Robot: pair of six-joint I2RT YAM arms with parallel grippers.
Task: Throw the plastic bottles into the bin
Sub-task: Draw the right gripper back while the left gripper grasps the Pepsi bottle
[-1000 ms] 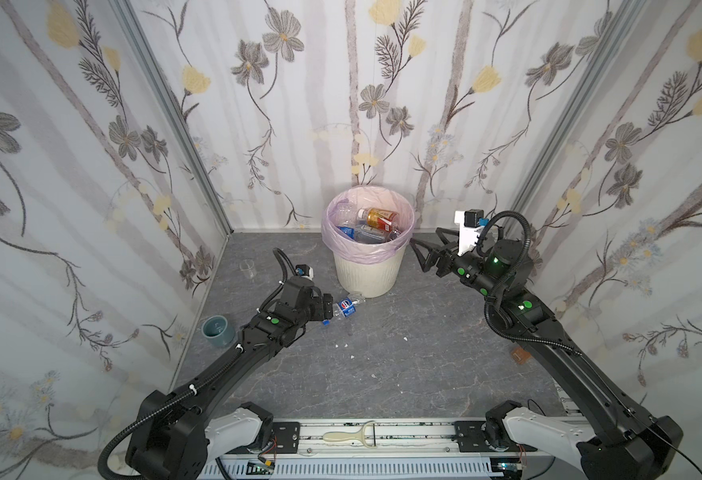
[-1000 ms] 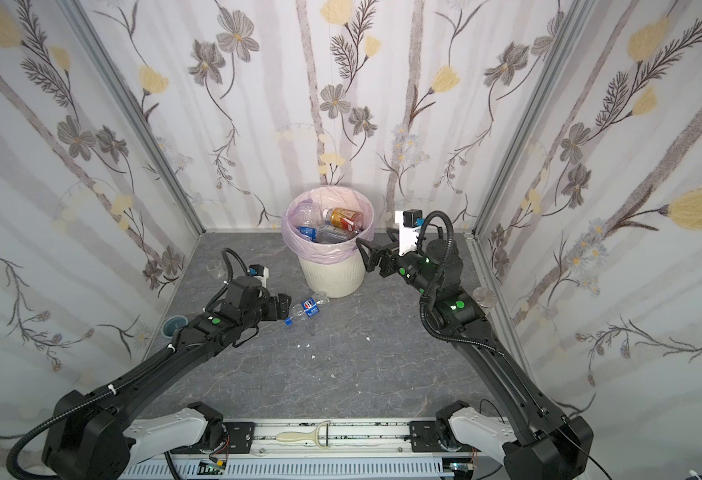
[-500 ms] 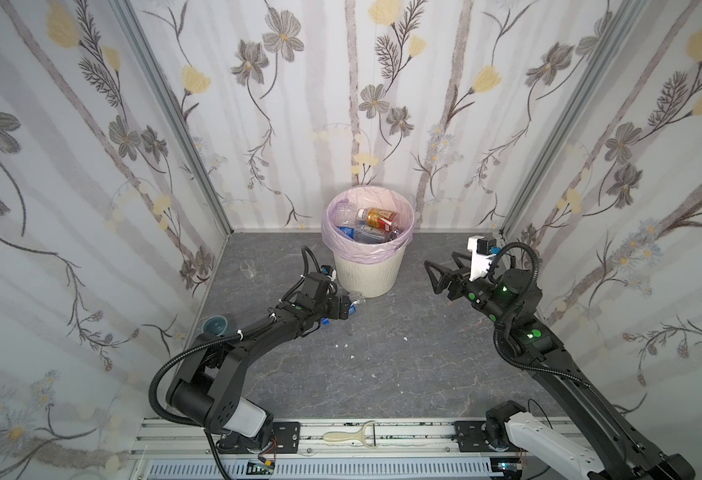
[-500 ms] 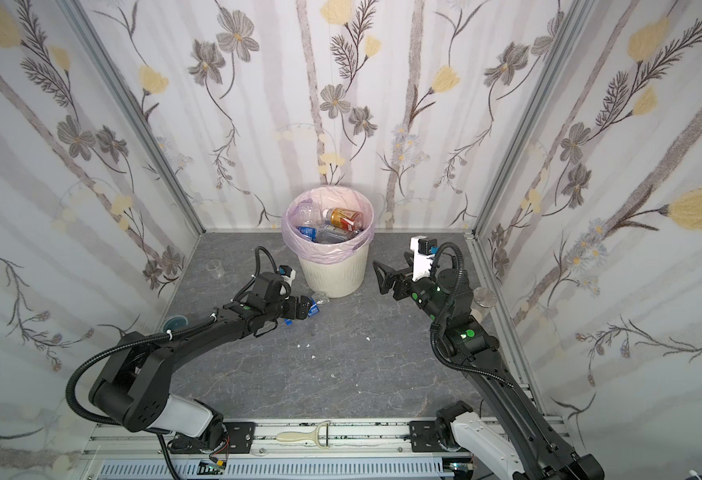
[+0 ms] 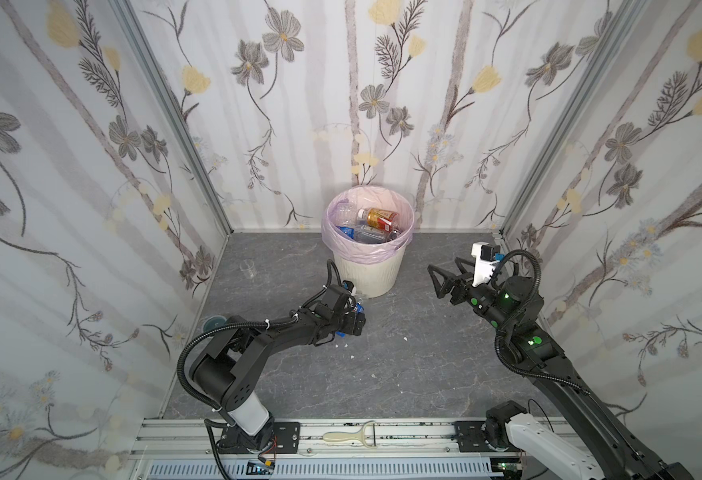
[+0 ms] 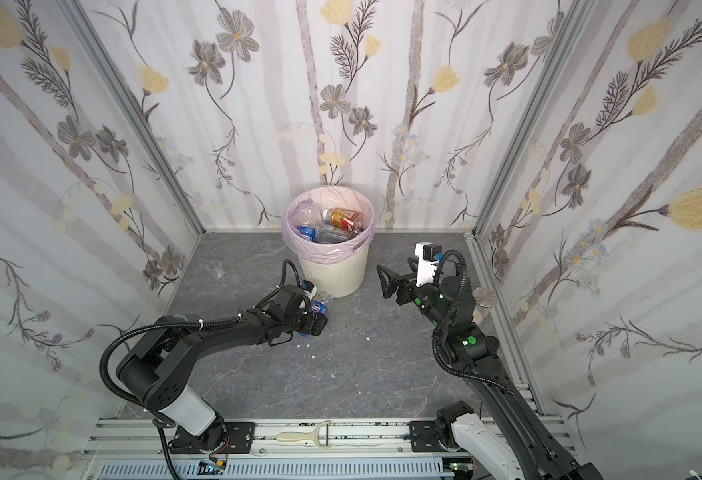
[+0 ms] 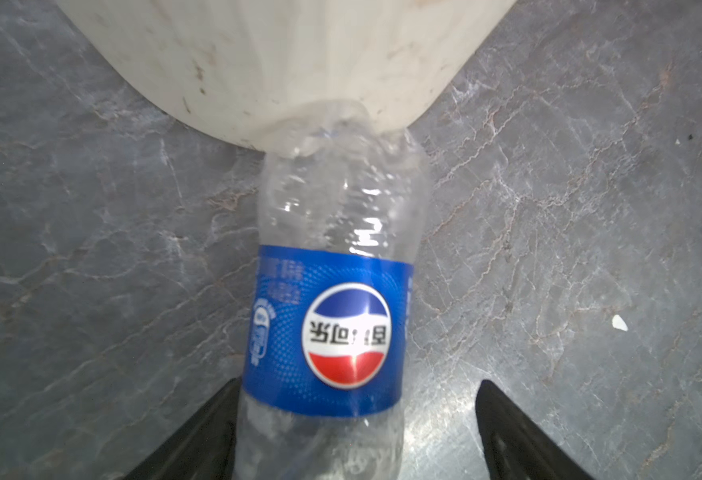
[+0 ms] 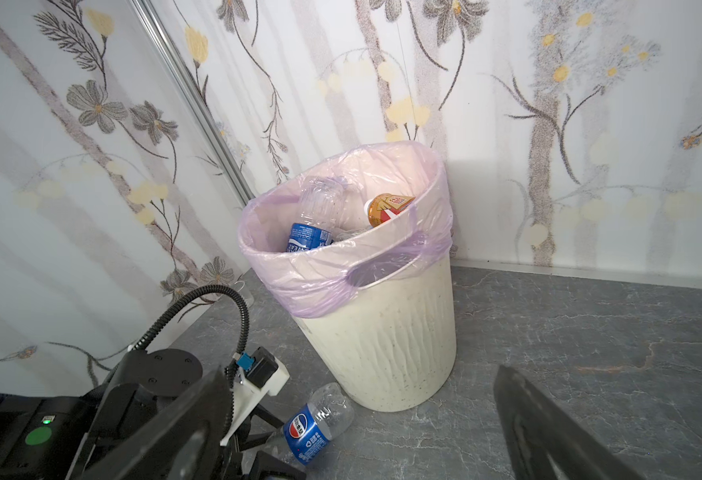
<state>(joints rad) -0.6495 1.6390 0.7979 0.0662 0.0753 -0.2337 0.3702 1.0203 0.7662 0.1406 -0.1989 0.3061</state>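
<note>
We count several plastic bottles (image 5: 376,224) already in the bin (image 5: 368,272). One clear bottle (image 7: 332,291) remains on the bench, its base touching the bin's foot. Our left end effector (image 7: 357,432) straddles it, jaws spread, one finger touching. Our right end effector (image 5: 445,274) hangs spread, empty.
</note>
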